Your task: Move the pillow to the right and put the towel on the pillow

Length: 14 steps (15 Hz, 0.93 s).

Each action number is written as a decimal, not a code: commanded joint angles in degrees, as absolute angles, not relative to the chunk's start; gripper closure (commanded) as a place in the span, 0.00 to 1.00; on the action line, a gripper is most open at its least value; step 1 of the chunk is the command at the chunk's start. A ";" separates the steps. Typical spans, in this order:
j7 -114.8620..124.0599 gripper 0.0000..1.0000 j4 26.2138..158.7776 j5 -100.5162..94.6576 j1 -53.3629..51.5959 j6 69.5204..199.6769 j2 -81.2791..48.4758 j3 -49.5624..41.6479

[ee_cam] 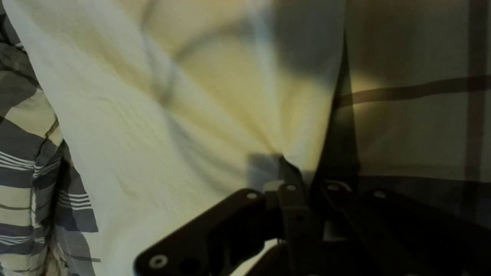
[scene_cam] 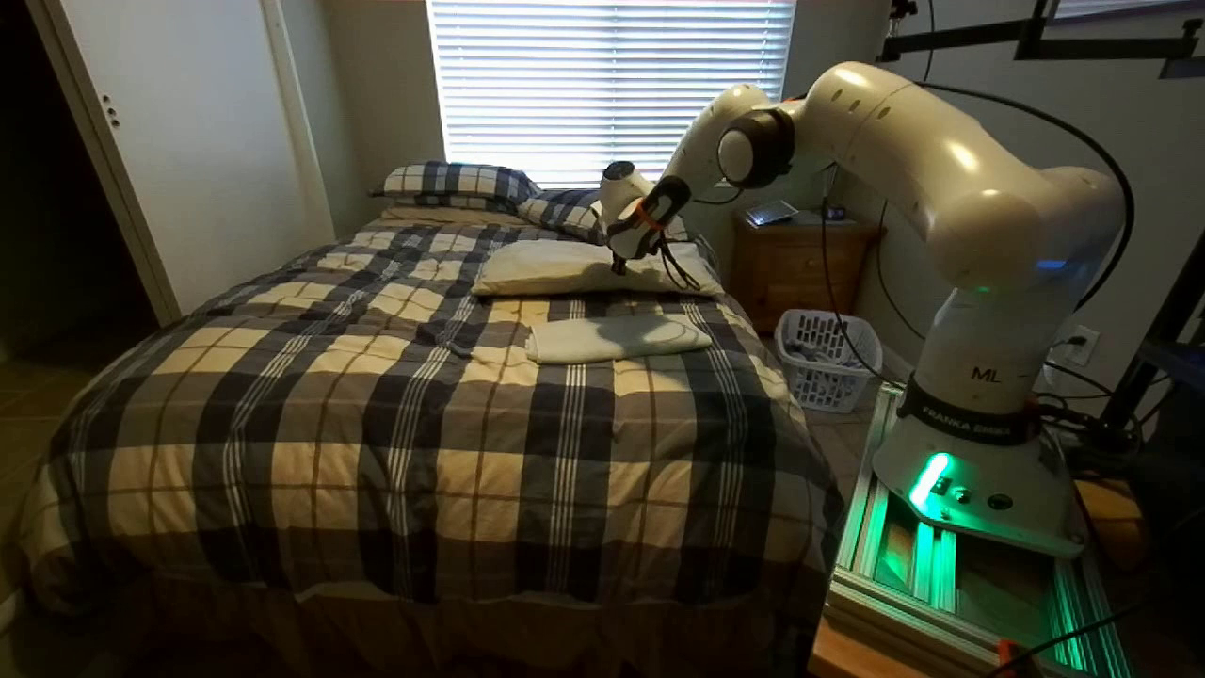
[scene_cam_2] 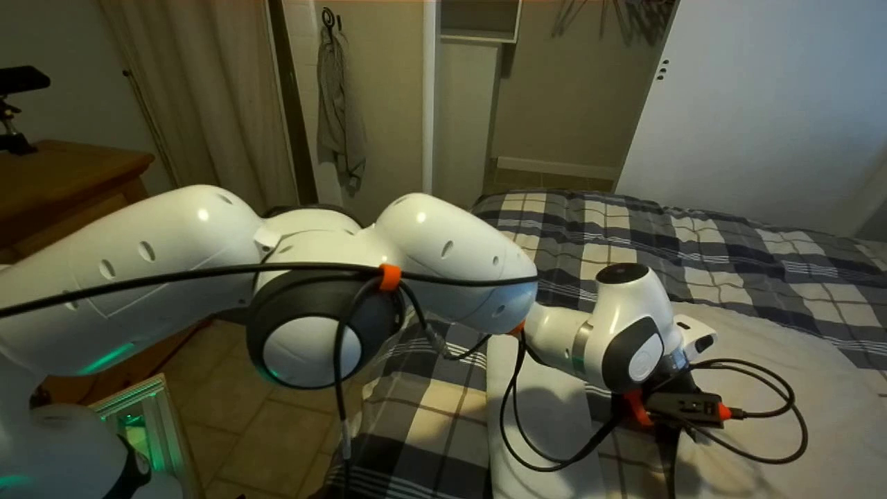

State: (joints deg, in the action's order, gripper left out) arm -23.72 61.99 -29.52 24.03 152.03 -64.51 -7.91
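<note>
Currently my claw (ee_cam: 307, 180) is pinched tight on an edge of the pale pillow (ee_cam: 153, 134), creases fanning out from the grip. Pillow's on the plaid bed (scene_cam: 377, 452). Folded towel (scene_cam: 617, 340) lies near it, strip of bed between. Plaid pillows (scene_cam: 461, 181) farther off, by the window (scene_cam: 612, 85).

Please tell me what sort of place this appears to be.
Most likely a bedroom in a home: a plaid-covered bed fills much of an exterior view, with a wooden nightstand and a white basket beside it.
</note>
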 commanded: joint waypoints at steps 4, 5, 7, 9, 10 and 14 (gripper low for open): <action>-31.98 0.95 72.98 -28.75 24.46 142.48 -53.57 -3.41; -32.81 0.95 73.82 -28.68 24.51 140.89 -52.62 -2.94; -34.01 0.95 75.87 -28.97 24.50 139.17 -50.86 -2.37; -35.21 0.95 78.03 -28.99 24.51 137.51 -49.11 -1.81; -35.55 0.95 78.93 -28.94 24.52 136.94 -48.43 -1.59; -39.31 0.95 82.23 -24.47 22.22 136.30 -46.08 -4.18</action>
